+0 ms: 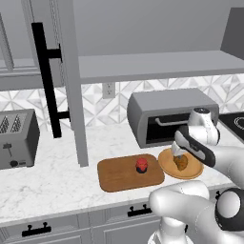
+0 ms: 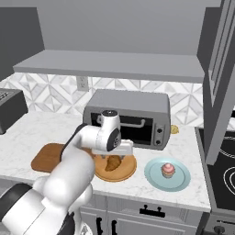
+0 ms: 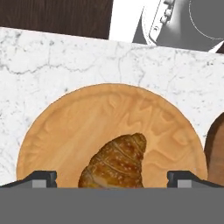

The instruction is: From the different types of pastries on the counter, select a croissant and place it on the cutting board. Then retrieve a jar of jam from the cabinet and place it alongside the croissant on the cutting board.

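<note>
Left base view: white marble counter [image 1: 52, 178] with faint grey veins, running over grey drawer fronts [image 1: 57, 228] with small black handles. Backsplash of white and grey diamond tiles, one wall outlet [image 1: 109, 89] set in it. Grey cabinet door [image 1: 66, 71] stands swung out over the counter, long black bar handle [image 1: 47, 78] on its face. Grey shelf above the worktop. Toaster [image 1: 16, 138] at far left, grey toaster oven [image 1: 169, 116] against the wall to the right, edge of a black stovetop [image 1: 234, 121] beyond it.

Brown cutting board [image 1: 129, 172] lies flat near the counter's front edge. Small red jar of jam [image 1: 141, 165] stands upright on it, toward its right side. Just right of the board, a round tan wooden plate [image 1: 193, 170]; the croissant [image 1: 181, 162] rests on that plate, not on the board.

Gripper [image 1: 177, 153] hangs directly above the croissant, pointing down. Hand view: the two dark fingertips [image 3: 41, 178] stand wide apart, one on each side of the pastry, clear of it, nothing held. Plate grain and marble show around it.

Right base view: a pale blue plate [image 2: 181, 180] with a pink-topped cupcake [image 2: 168, 170] sits right of the wooden plate, apart from it.
</note>
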### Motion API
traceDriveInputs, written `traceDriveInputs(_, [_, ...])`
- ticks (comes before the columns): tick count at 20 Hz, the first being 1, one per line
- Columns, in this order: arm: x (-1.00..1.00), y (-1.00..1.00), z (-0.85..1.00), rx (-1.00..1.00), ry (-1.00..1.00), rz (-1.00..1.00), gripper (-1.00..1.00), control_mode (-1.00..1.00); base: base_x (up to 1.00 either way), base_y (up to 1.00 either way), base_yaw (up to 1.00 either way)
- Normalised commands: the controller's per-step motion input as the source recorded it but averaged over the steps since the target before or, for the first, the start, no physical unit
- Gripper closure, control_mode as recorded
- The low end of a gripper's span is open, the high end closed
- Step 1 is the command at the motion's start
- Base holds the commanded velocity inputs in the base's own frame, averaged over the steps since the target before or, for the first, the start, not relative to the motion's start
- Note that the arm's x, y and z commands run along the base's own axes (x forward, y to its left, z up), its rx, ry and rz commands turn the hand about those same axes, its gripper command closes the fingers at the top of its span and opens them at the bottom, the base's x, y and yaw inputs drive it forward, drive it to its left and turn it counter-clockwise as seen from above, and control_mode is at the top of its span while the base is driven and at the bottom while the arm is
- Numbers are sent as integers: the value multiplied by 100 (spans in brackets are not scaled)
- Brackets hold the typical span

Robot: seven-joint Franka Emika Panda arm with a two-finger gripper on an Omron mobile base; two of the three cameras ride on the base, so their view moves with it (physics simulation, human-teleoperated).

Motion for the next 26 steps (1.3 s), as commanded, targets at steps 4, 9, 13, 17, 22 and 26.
traceDriveInputs(4, [6,3,-31,0,0,-1,-100,-100,0,0,0])
traceDriveInputs(9, [29,8,-23,0,0,-2,-100,-100,0,0,0])
traceDriveInputs(13, [27,5,-35,0,0,-1,-100,-100,0,0,0])
traceDriveInputs(17, [27,0,-49,0,0,-1,-100,-100,0,0,0])
traceDriveInputs(22, [8,7,-58,0,0,-2,100,-100,0,0,0])
traceDriveInputs(26, [0,9,-33,0,1,-4,100,-100,0,0,0])
